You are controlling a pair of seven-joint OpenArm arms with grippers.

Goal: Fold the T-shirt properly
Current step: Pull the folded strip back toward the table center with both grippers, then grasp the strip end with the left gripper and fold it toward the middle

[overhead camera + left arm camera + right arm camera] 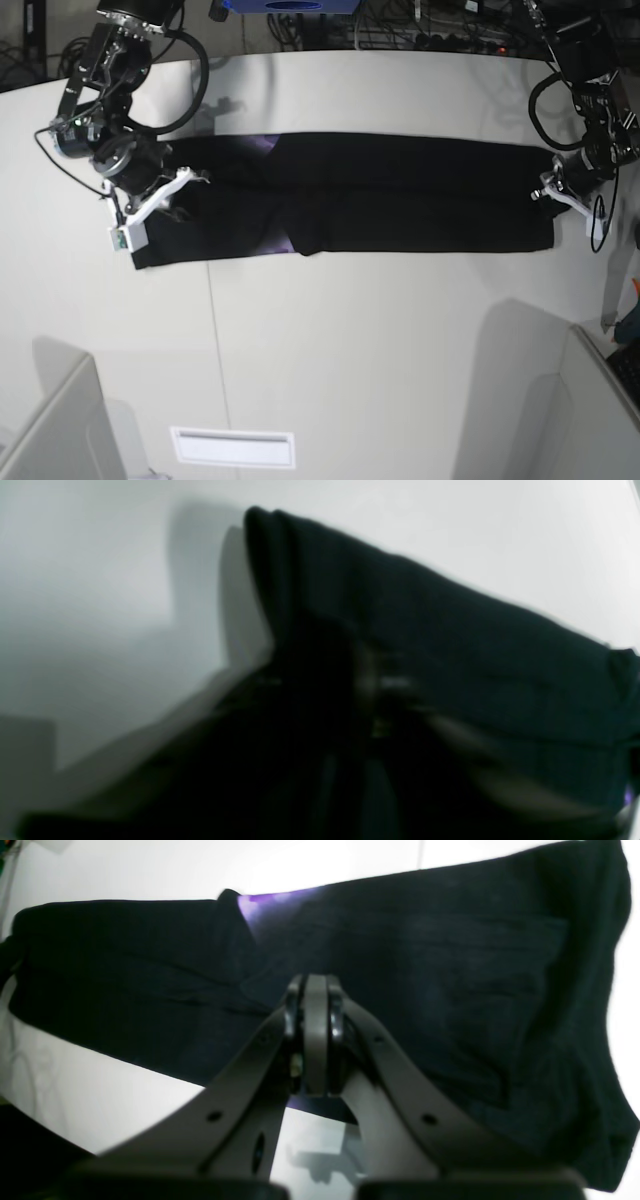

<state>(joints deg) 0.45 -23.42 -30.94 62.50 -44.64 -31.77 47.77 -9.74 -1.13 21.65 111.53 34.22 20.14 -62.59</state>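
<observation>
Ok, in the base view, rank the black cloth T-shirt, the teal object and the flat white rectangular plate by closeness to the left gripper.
1. Black cloth T-shirt: its end lies at the left gripper.
2. Teal object: right edge, just below.
3. Flat white rectangular plate: bottom, far left.

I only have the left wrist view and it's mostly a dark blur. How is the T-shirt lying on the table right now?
Observer: In the base view, the T-shirt lies as one long narrow band across the table.
Operator: Where's the right gripper?
Observer: The right gripper is over one end of the band, and the left gripper is at the other end.
Operator: Is the right one open?
Observer: No. The right wrist view shows its jaws pressed together. I cannot tell whether cloth is pinched.
</observation>
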